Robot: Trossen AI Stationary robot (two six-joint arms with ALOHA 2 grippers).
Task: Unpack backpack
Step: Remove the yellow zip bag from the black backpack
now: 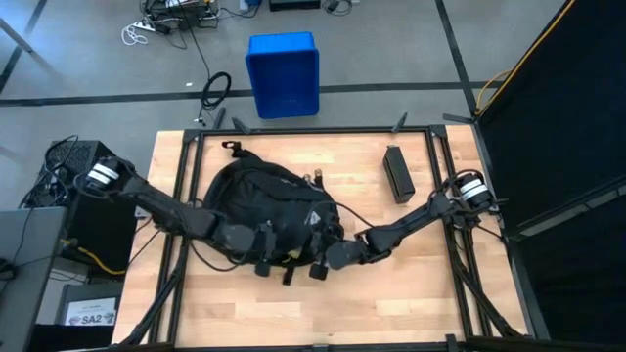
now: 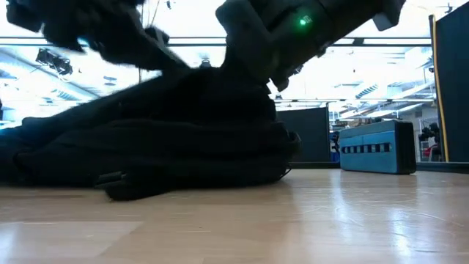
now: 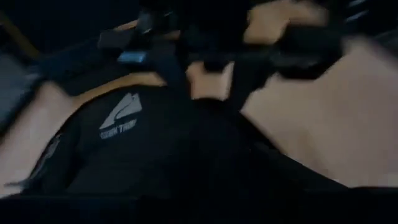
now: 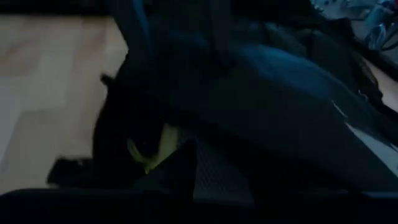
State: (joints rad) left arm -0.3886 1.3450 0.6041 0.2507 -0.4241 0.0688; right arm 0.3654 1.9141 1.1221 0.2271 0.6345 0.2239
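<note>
The backpack point(image 1: 266, 217) and both arms crowd the frame's centre. Bare table point(image 1: 411, 293) lies open lower right; a dark box point(image 1: 398, 173) blocks the upper right.

We cannot make out either pincer's fingers: the left pincer point(image 1: 262, 241) and the right pincer point(image 1: 331, 256) merge with the black backpack point(image 1: 269, 210) at frame centre. Both wrist views are smeared and dark. At the low view's top edge the arms are cut off and blurred.
</note>
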